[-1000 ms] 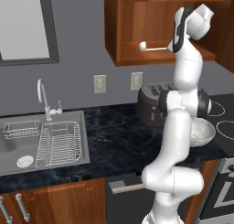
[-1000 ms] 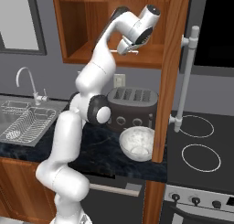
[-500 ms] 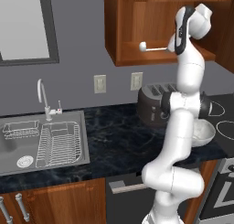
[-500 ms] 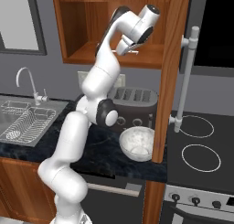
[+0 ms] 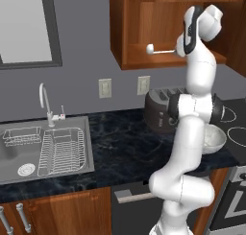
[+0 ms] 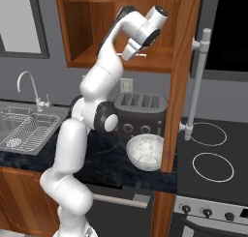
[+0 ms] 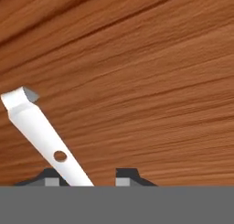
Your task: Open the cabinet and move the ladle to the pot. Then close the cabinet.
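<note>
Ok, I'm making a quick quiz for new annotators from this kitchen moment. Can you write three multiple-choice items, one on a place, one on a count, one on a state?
1. Where is the ladle?
A. in the sink
B. on the open cabinet's bottom shelf
C. in the white speckled bowl

2. How many burner rings show on the stovetop in the right base view?
A. two
B. four
C. none

3. How does the cabinet door stand?
A. closed
B. swung open
C. taken off

Answers: 1 B, the ladle lies along the shelf of the cabinet, its rounded end pointing away from the gripper. 2 A, two white rings show on the black surface. 3 B, the door stands edge-on with its long silver bar handle facing out, leaving the shelves exposed.
</note>
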Controlling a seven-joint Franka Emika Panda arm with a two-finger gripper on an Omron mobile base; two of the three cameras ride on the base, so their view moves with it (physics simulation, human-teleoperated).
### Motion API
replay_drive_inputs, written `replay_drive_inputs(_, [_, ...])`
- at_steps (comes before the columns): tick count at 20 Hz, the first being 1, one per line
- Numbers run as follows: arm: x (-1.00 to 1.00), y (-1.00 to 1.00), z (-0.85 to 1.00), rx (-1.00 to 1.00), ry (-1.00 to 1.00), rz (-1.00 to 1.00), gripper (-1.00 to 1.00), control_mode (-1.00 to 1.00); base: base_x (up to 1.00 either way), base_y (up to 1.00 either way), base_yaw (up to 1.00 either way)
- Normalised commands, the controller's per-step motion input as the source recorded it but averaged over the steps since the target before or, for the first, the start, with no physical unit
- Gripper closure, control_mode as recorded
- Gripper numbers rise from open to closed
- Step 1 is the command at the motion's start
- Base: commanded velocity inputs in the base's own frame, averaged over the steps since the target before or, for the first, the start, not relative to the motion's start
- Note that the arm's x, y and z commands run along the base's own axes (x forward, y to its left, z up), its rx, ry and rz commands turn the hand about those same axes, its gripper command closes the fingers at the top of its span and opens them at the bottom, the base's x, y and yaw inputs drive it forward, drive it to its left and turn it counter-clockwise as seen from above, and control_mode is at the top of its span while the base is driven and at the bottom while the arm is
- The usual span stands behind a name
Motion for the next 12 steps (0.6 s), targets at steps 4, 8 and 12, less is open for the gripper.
replay_drive_inputs(4, [0.07,0.00,-0.69,0.00,0.19,0.13,1.00,-1.00,0.00,0.00,0.00])
replay_drive_inputs(8, [0.00,-0.01,-0.65,0.00,0.30,0.10,1.00,-1.00,0.00,0.00,0.00])
replay_drive_inputs(12, [-0.01,-0.01,-0.59,0.00,0.41,0.05,1.00,-1.00,0.00,0.00,0.00])
